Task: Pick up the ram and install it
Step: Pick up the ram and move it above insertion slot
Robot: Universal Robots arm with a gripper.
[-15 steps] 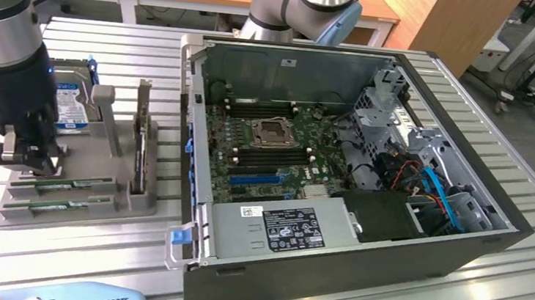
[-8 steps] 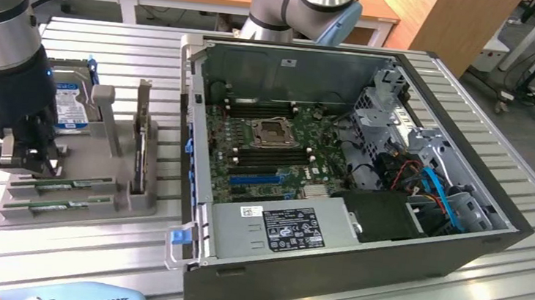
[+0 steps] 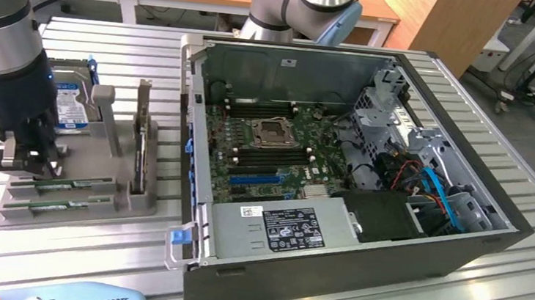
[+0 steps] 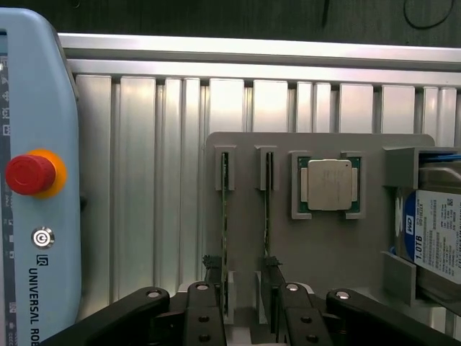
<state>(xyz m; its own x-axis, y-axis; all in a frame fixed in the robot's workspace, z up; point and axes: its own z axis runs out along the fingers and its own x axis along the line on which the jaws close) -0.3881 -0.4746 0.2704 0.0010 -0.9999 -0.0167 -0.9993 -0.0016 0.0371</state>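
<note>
I have the gripper only partly open, with nothing pinched between its black fingers. From the wrist view, the fingers hang over the near end of the grey holder. The ram stands on edge in its slot and runs in between the two tips. A second ram stick stands in the next slot, just beside the other tip, and I cannot tell whether either tip touches a stick. Beyond the sticks on the same holder, the square silver processor chip sits in its pocket. Past that is the hard drive with its blue-white label. On the sticks' other side lies the teach pendant with its red stop button, resting on the slatted aluminium table. The exterior view adds the wider scene. The pendant is at the bottom edge. At the exterior view's left, the gripper is low over the holder, above the ends of the ram and the second stick, with the hard drive behind. To the exterior view's right sits the open computer case, showing its green motherboard and processor socket.
</note>
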